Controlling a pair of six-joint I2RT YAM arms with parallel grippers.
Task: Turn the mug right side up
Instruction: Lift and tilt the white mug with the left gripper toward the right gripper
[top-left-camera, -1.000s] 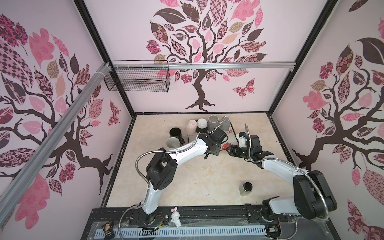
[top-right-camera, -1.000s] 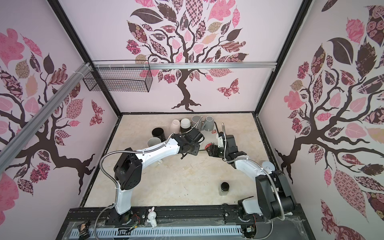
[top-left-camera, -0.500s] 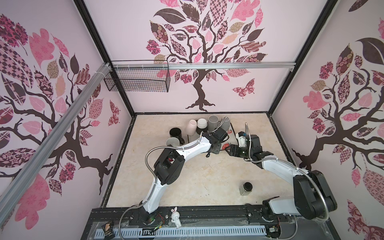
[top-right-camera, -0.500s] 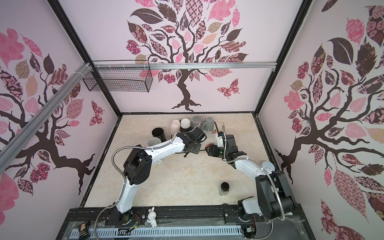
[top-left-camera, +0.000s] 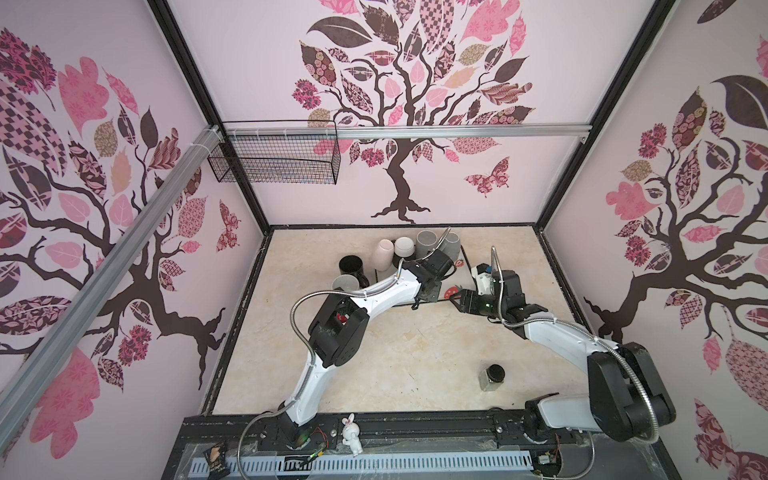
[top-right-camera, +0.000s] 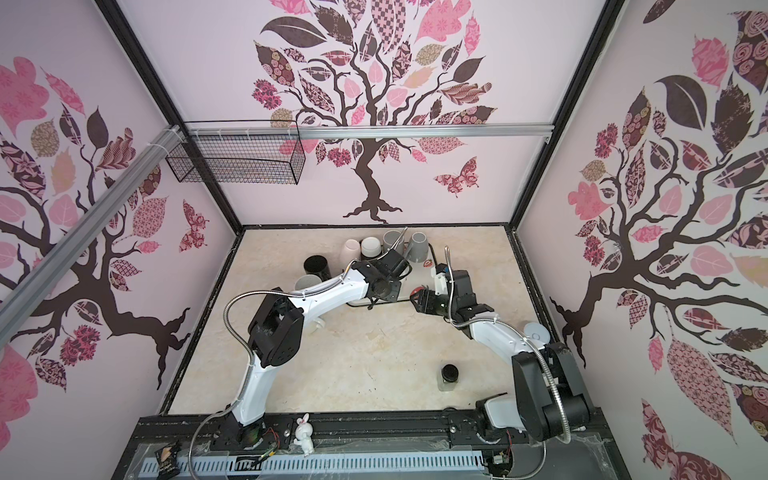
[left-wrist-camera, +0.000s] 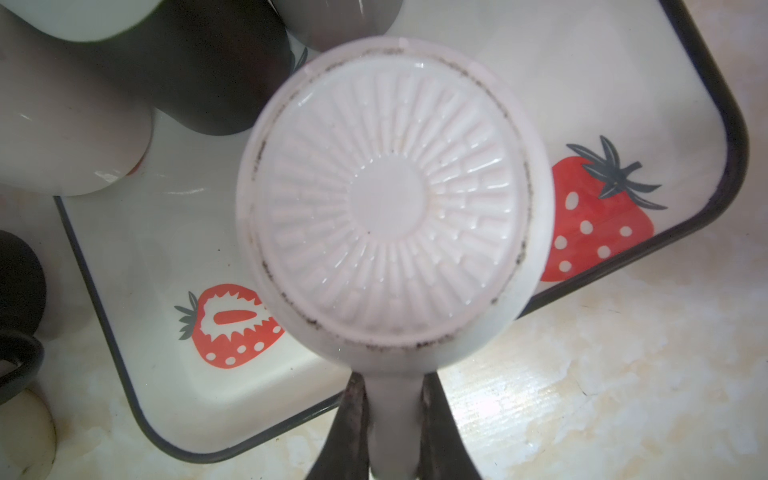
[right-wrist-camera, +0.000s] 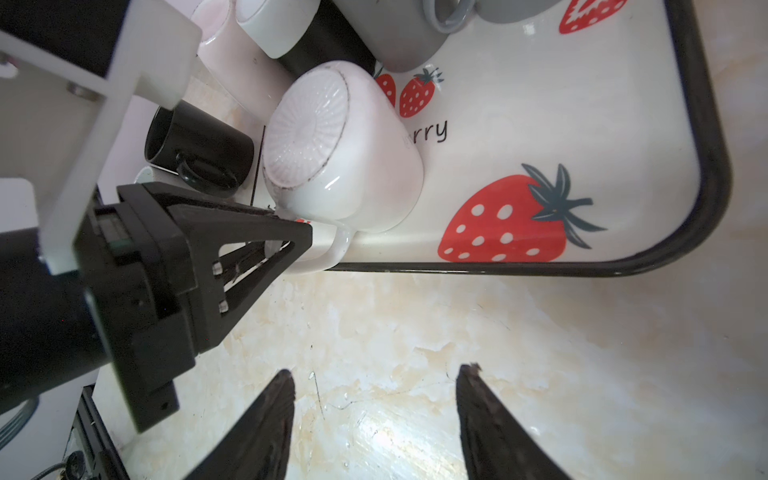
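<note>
Pink tree-decal walls (top-left-camera: 257, 83), beige marbled floor (top-left-camera: 407, 345)

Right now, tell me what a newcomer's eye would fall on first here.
The upside-down white mug, ribbed base showing, sits on the strawberry tray. The left pincer is shut on its handle. The right pincer hangs open over the table beside the tray.

We log a robot test booth: tree-patterned wall panels (top-left-camera: 415, 62) in a black frame (top-left-camera: 188, 66), two white robot arms (top-left-camera: 386, 293) mounted on a base rail (top-left-camera: 415, 424), wire basket (top-left-camera: 274, 162) on an aluminium bar (top-left-camera: 457, 132).
</note>
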